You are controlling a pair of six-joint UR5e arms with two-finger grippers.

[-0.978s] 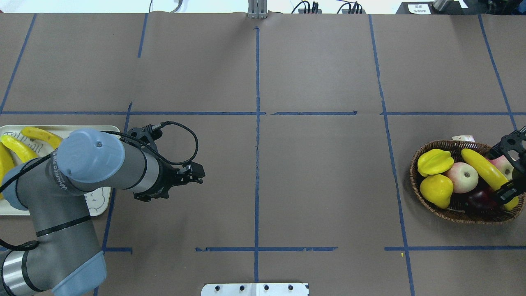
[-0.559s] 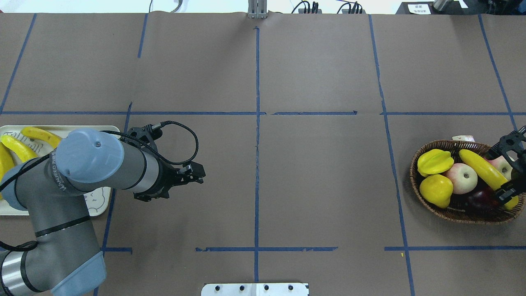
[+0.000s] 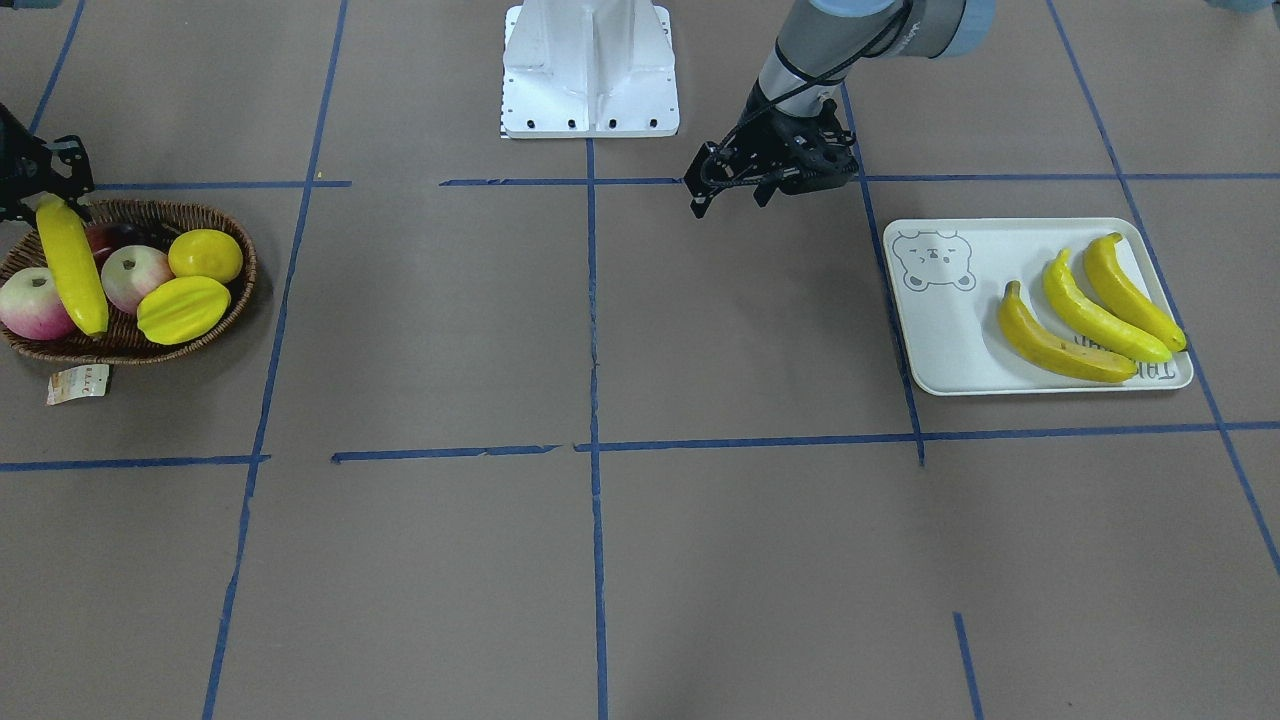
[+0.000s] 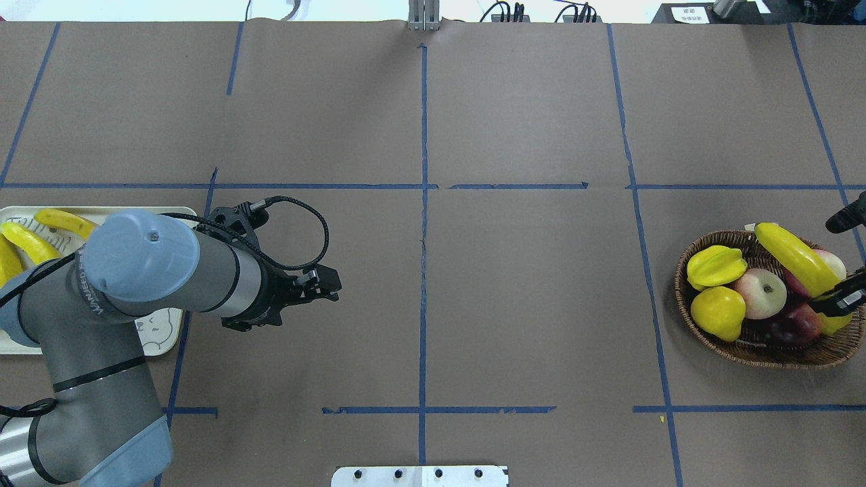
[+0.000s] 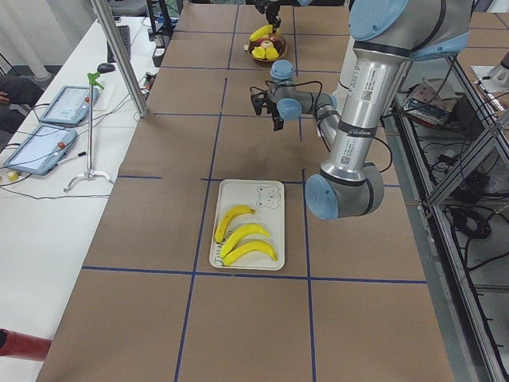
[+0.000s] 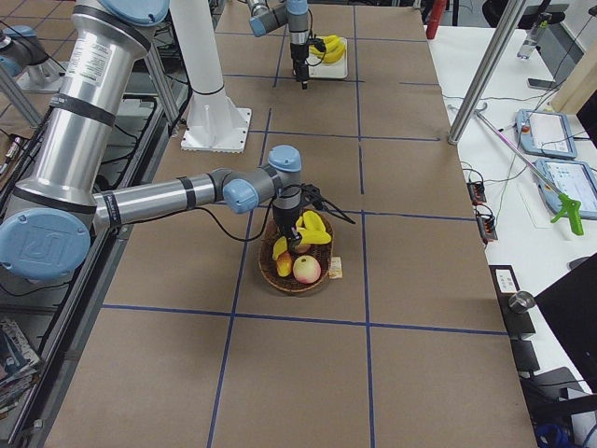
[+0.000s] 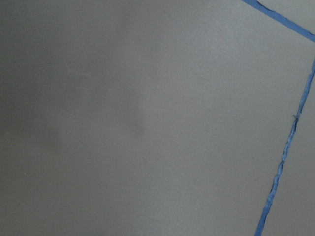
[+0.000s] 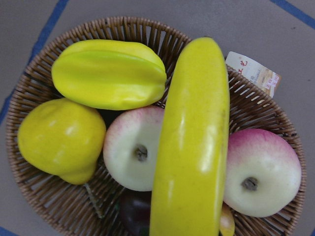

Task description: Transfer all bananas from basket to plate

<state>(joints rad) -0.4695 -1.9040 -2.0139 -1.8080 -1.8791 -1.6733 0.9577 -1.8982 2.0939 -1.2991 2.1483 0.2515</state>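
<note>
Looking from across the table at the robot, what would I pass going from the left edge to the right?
Basket of fruit, its banana gripped by the right arm's fingers → white robot base → left arm's fingers → plate holding three bananas.

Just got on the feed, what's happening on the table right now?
The right hand grips the last banana by one end, holding it over the other fruit in the basket. Three bananas already lie side by side on the plate. The left hand hovers open and empty over bare table near the plate, touching nothing.
</note>
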